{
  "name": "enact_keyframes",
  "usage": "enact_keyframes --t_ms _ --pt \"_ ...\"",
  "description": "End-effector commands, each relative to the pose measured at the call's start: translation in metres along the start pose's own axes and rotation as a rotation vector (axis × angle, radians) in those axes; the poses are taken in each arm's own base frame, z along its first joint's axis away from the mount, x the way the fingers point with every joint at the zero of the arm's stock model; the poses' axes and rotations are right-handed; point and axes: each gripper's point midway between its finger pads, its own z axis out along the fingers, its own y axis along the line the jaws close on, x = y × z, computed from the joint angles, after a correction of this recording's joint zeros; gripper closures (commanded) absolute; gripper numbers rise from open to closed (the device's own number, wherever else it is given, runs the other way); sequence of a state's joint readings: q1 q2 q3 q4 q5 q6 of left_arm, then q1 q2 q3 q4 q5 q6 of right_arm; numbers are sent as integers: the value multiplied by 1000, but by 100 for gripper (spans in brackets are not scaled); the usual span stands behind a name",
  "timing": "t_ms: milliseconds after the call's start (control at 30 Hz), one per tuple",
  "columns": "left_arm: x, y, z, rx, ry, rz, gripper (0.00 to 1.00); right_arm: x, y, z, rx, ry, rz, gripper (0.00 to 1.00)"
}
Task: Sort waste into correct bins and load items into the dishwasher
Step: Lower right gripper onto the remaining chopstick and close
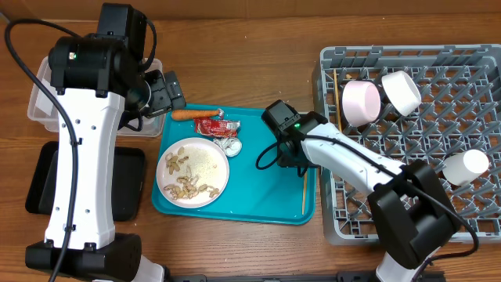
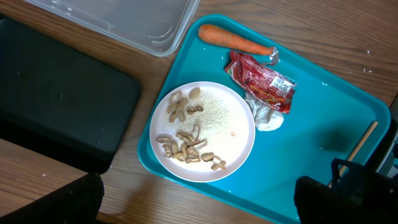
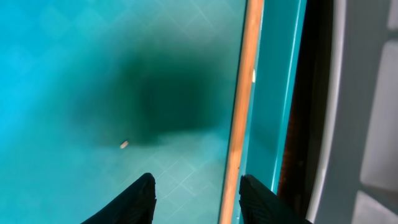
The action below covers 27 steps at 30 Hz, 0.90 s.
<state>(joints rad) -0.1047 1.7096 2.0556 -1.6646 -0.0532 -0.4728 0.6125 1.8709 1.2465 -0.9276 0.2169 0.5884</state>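
1. Right gripper (image 3: 198, 200) hangs low over the teal tray (image 3: 93, 62), jaws moderately parted and gripping nothing; one chopstick (image 3: 240, 124) lies flat between the fingertips, closer to the right-hand one, tight along the tray's right rim.
2. Done, I judge: a pink bowl (image 1: 360, 102), a white bowl (image 1: 401, 90) and a cup (image 1: 464, 166) sit in the dish rack (image 1: 407, 52); a thin stick at the rack's far-left edge may be the second chopstick, too small to be sure.
3. Left to do: the carrot (image 1: 188, 114), red wrapper (image 1: 215, 125) and foil ball (image 1: 232, 146) lie at the tray's far side; peanut scraps (image 1: 184, 184) cover the plate (image 1: 213, 160); the clear tub (image 1: 39, 106) and what shows of the black tray (image 1: 129, 184) hold nothing, so no waste is sorted.
4. Left gripper (image 2: 196, 208) hovers above the tray's left part, jaws wide, empty.
5. Room: the rim and the rack's wall just beside it crowd the chopstick's right side; bare tray floor lies open to its left.
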Motion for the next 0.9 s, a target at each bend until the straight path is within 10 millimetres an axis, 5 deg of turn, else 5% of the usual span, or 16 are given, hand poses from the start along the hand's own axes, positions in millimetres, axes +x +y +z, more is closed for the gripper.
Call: enact_keyframes --t_ms 0,200,400,500,600,700,867 --pt "-2 -1 -1 1 -6 -14 0 -5 -12 6 22 2 20 53" --pt "-2 -1 -1 1 -6 -14 0 7 -14 34 -25 115 -38 55" --pt "-2 -1 -1 1 -6 -14 0 11 -6 36 -79 143 -119 73" --pt "-2 -1 -1 1 -6 -14 0 17 -8 35 -70 166 -155 94" --pt "-2 -1 -1 1 -6 -14 0 17 -9 30 -54 165 -160 96" --pt "-2 -1 -1 1 -6 -14 0 10 -2 11 -69 139 -165 96" --pt "-2 -1 -1 1 -6 -14 0 -19 26 -65 -173 -30 -204 96"
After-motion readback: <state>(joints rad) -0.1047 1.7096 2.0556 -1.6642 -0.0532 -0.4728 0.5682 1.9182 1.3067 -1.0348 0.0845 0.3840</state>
